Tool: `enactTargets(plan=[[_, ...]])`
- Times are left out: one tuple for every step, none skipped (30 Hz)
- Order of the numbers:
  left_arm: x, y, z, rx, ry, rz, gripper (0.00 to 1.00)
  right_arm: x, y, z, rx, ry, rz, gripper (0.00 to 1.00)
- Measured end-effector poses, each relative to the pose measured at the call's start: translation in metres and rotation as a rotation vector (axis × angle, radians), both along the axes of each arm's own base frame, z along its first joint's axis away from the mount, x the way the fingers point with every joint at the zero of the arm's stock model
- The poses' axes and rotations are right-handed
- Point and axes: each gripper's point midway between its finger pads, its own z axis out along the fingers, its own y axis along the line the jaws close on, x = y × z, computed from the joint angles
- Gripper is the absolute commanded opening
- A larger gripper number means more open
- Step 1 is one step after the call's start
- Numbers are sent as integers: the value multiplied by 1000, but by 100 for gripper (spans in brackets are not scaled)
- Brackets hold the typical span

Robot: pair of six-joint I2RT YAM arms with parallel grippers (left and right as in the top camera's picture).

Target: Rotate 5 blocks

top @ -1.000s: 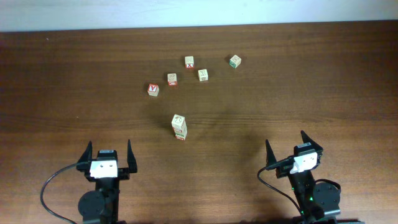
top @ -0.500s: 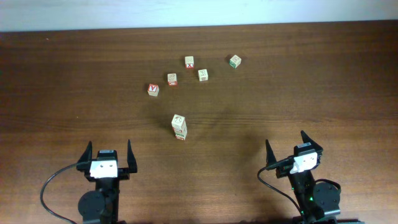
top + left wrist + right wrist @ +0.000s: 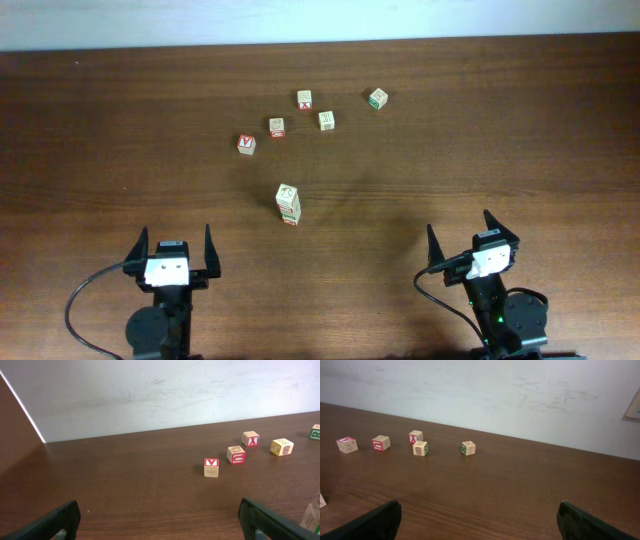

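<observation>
**Both grippers standing open, blocks lying well ahead of them**

The left gripper (image 3: 176, 238) is sitting at the near edge of the wooden table (image 3: 520, 120), jaws spread wide and holding nothing. The right gripper (image 3: 460, 228) is doing the same at the near right, turned slightly. Both are resting well apart from every block.

Seen from overhead, a stack of three cubes (image 3: 289, 204) is standing on its own, between the arms and the rest of the blocks. Beyond it a loose group is lying with no two cubes touching: the red-printed cube (image 3: 277, 127), the yellowish cube (image 3: 326, 120) and, farthest right, the green-printed cube (image 3: 377, 97). The red Y cube (image 3: 246, 143) is lying at the left end of the group and the X cube (image 3: 305, 99) at its far side.

The overhead view is giving the layout, but the prints are too small to read there. The left wrist camera is showing the Y and the X plainly, while the frame's right edge is cutting the green-printed cube and only a corner of the stack is peeking in at lower right. The right wrist camera is showing the green-printed cube whole, with just a sliver of the stack at the left edge. Both wrist views are also showing the white wall (image 3: 150, 395) rising behind the table. In each, the dark fingers (image 3: 55, 522) are sitting at the bottom corners, far apart.
</observation>
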Motion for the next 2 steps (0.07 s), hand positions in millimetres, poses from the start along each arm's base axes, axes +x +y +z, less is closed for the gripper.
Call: enactTargets(plan=[[0, 0, 0, 0, 0, 0, 99, 0, 0, 0, 0, 0, 0, 99], [0, 0, 0, 0, 0, 0, 99, 0, 0, 0, 0, 0, 0, 99]])
